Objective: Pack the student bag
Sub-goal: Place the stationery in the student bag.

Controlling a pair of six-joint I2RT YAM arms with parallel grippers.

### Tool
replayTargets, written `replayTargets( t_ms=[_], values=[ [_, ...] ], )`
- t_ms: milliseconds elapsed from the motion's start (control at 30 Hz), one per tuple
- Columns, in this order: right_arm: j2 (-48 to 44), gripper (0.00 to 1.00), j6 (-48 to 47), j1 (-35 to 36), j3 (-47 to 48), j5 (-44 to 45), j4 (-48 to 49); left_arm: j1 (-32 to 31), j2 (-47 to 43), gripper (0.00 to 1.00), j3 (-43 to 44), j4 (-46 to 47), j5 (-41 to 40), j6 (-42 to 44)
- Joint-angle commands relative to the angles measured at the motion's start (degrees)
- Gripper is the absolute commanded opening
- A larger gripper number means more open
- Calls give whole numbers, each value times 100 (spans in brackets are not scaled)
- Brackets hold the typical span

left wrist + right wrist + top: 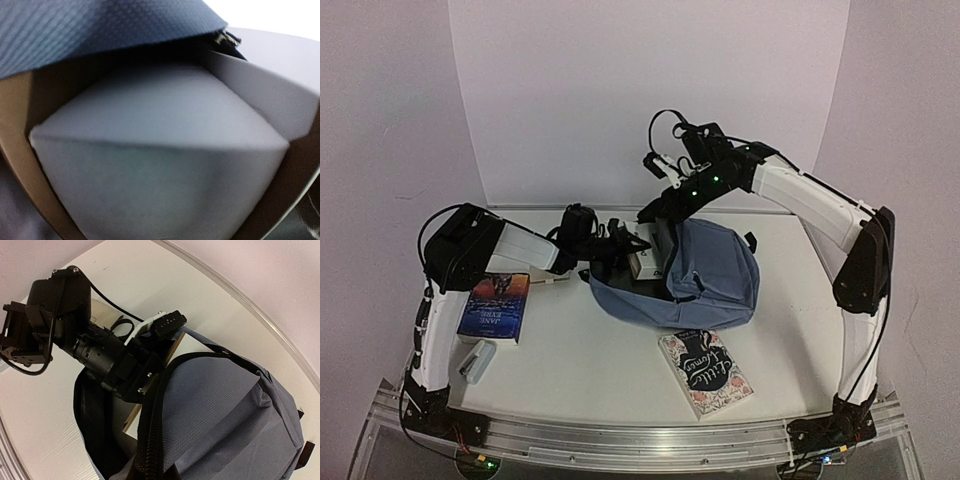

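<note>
White table (580, 350), student bag (720, 272) mouth around box (645, 264) in left gripper (630, 247)

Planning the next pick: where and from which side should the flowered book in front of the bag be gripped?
Probably its free long edge on the right, pinched across the thickness, coming in low from the right. The book lies flat on the table, likely too wide to span from above, and its far end crowds the bag.

your way into the student bag (715, 275) is plugged: a pale box (645, 263) and the left claw (623, 245) fill its mouth, with the right claw (656, 214) holding the lip just above. open counter (590, 370) lies between the blue book (495, 305) and the floral book (705, 372).
</note>
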Motion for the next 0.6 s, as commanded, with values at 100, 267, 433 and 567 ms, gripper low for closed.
replayTargets(
  t_ms=[100,267,433,567],
  values=[
    [-616,0,-274,-40,-90,-161,316,5,-708,7,63,-874,1165,807],
    [-525,0,-177,-37,59,-425,313,-67,-347,8,252,-563,1677,529],
    [-348,0,-105,-40,236,-673,311,-177,38,12,712,-407,1687,318],
    [-221,0,-48,-40,370,-772,305,-274,436,13,1258,-648,1500,216]
  ],
)
